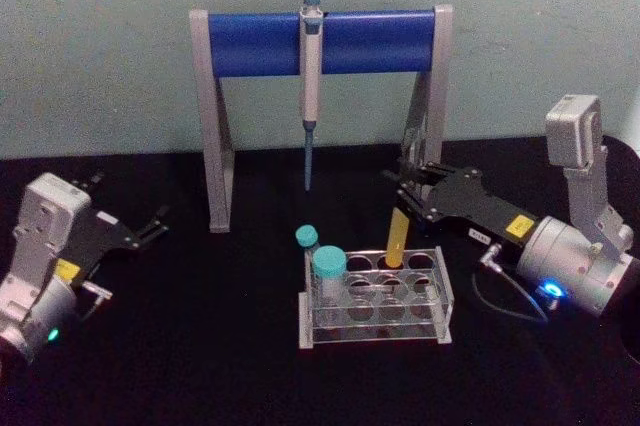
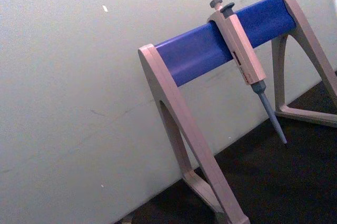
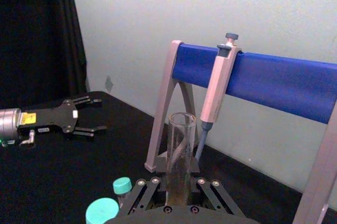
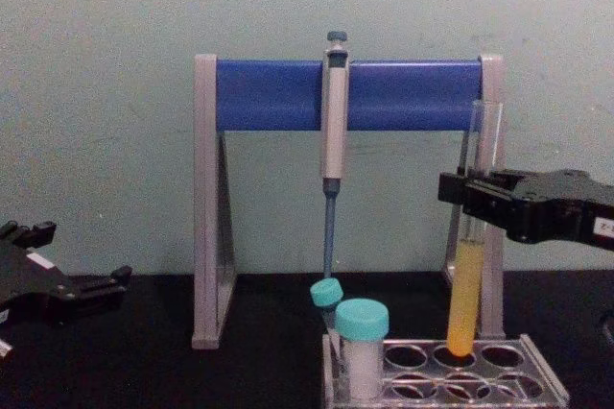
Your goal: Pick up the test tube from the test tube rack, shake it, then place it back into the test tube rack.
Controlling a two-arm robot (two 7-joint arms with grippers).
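Note:
The test tube (image 4: 465,294) stands upright, a tall clear glass tube with yellow liquid in its lower part. Its round bottom sits at a back-row hole of the clear test tube rack (image 4: 547,385). My right gripper (image 4: 470,196) is shut on the tube about halfway up, reaching in from the right. From the head camera, the tube (image 1: 397,236) rises from the rack (image 1: 440,331) under the right gripper (image 1: 405,191). In the right wrist view the tube (image 3: 180,155) stands between the fingers. My left gripper (image 1: 155,224) rests open at the far left.
Two teal-capped vials (image 1: 328,271) stand in the rack's left holes. Behind the rack is the grey-and-blue pipette stand (image 1: 320,41), with a pipette (image 1: 310,96) hanging from its bar. Its right leg (image 4: 491,188) is just behind the tube. A black cloth covers the table.

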